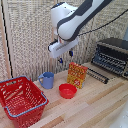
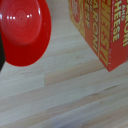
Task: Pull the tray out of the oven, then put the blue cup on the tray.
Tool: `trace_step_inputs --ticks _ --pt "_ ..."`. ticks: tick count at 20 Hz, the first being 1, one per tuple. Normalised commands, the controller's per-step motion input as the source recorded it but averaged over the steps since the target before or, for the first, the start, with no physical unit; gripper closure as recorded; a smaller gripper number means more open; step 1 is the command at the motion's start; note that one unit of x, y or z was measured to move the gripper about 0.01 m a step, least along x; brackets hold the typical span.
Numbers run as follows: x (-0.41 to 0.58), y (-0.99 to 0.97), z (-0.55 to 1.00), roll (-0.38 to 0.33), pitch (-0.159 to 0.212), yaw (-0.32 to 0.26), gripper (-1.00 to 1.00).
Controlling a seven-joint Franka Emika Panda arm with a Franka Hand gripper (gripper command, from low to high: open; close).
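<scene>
The blue cup (image 1: 46, 80) is standing on the wooden table (image 1: 95, 107) between the red basket (image 1: 21, 100) and orange box (image 1: 77, 75), while the gripper (image 1: 65, 57), seemingly spread and empty, is hovering above, needing first to reach the tray (image 1: 98, 75) by the oven (image 1: 112, 56).

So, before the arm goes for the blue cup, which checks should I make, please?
1. Tray out of the oven: ok, it lies on the table in front.
2. Blue cup upright, handle visible: ok.
3. Hand empty: ok, fingers wide open.
4. Space above the cup free: ok.
5. Orange box and red bowl apart from the cup: ok.
6. Red basket touching the cup: no.
</scene>
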Motion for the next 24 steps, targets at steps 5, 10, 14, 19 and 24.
trace_step_inputs --ticks 5,10,14,19,24 --pt "0.0 -0.12 0.0 -0.301 -0.07 0.183 -1.0" --pt "-0.001 -0.29 0.01 -0.237 -0.127 0.147 -1.0" --pt "-0.006 -0.33 0.0 -0.243 -0.117 0.139 -1.0" --pt "-0.05 -0.48 0.06 -0.25 -0.088 0.101 -1.0" --pt "-0.11 -0.74 0.15 -0.234 -0.021 0.019 -1.0"
